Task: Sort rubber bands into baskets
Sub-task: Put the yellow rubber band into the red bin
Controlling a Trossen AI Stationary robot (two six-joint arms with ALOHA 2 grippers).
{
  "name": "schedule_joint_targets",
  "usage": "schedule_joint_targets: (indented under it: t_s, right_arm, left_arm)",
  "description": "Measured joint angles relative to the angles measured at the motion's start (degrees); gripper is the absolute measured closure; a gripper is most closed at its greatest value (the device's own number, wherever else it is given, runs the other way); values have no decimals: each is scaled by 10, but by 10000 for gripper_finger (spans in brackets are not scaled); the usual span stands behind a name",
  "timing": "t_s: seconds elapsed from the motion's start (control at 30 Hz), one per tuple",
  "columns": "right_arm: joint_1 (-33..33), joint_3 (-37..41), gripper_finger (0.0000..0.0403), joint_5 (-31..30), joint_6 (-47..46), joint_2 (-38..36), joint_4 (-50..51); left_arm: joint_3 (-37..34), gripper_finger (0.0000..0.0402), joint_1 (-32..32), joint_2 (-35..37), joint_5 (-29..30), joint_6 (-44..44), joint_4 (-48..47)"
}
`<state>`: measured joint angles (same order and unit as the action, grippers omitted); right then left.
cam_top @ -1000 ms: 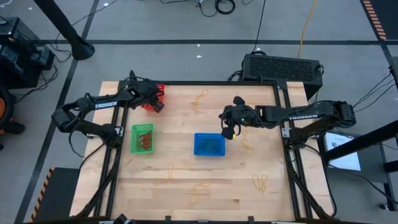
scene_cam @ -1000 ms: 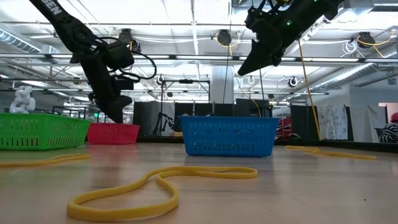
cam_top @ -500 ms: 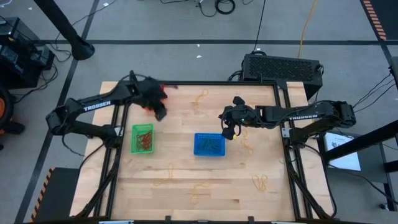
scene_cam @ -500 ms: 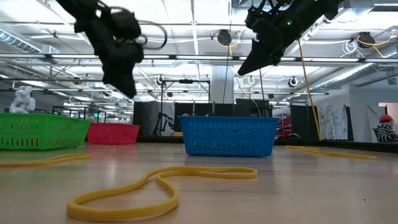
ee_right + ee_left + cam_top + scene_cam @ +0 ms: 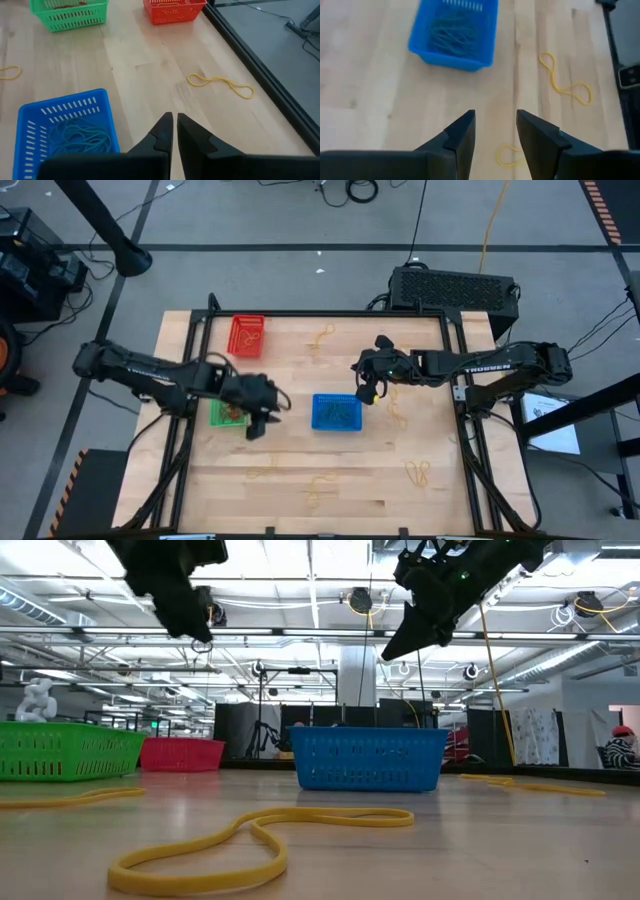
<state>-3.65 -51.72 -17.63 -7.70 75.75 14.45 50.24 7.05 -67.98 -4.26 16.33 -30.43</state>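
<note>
Swung left gripper [image 5: 262, 412] away from red basket [image 5: 247, 336] at the far edge, down to just right of green basket [image 5: 228, 412], between it and blue basket [image 5: 337, 412]. Fingers [image 5: 462, 135] parted, nothing held; likely heading for the next pickup. Right gripper [image 5: 366, 388] unmoved, hovering at blue basket's far right corner, fingers [image 5: 162, 131] nearly closed, empty. Yellow rubber bands [image 5: 322, 485] scattered along near edge, more right of blue basket [image 5: 397, 417] and one by far rail [image 5: 324, 335]. No yellow basket seen. Nothing blocking left arm's path to the near bands.
</note>
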Motion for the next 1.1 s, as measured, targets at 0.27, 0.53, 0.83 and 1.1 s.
schedule_joint_targets:
  t_s: [0.27,0.53,0.83,1.1]
  right_arm:
    - [0,0,385,16,-7,0,-10]
    - [0,0,385,40,4,0,-60]
    - [0,0,385,75,15,0,-85]
    - [0,0,385,76,-4,0,-82]
  left_arm:
    - [0,251,103,-38,57,102,1]
    - [0,251,187,-111,91,238,8]
    - [0,251,274,-195,118,283,38]
    - [0,251,303,-246,125,284,62]
